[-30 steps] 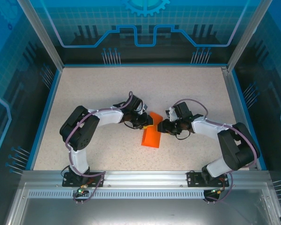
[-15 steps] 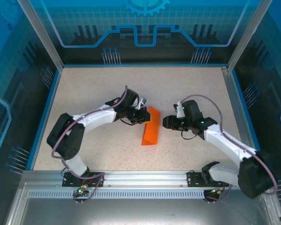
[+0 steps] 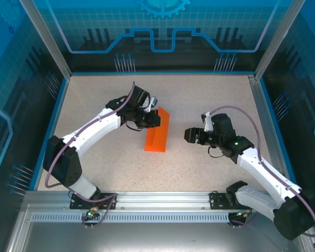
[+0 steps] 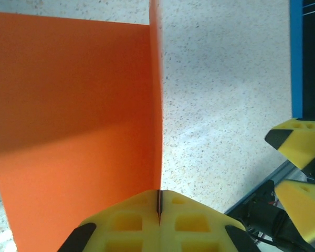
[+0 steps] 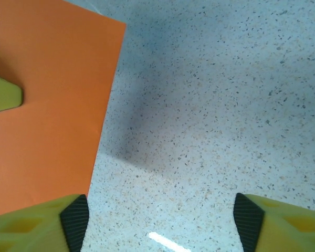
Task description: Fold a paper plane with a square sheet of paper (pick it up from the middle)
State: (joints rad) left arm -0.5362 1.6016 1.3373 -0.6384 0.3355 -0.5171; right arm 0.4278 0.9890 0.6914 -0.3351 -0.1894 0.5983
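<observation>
My left pincer [image 3: 155,119] is clamped on the upper edge of the plain orange square sheet of paper [image 3: 157,137], folded, at the middle of the speckled table [image 3: 215,100]. My right pincer [image 3: 188,135] gapes wide nearby, apart from it.

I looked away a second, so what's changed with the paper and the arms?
The left fingers carried the folded orange sheet leftward and away from the bases. The right fingers drew back off the sheet and stand open. The left fingers stay shut on the sheet's edge.

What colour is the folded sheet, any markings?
The sheet is plain bright orange, unmarked; best seen in the left wrist view.
</observation>
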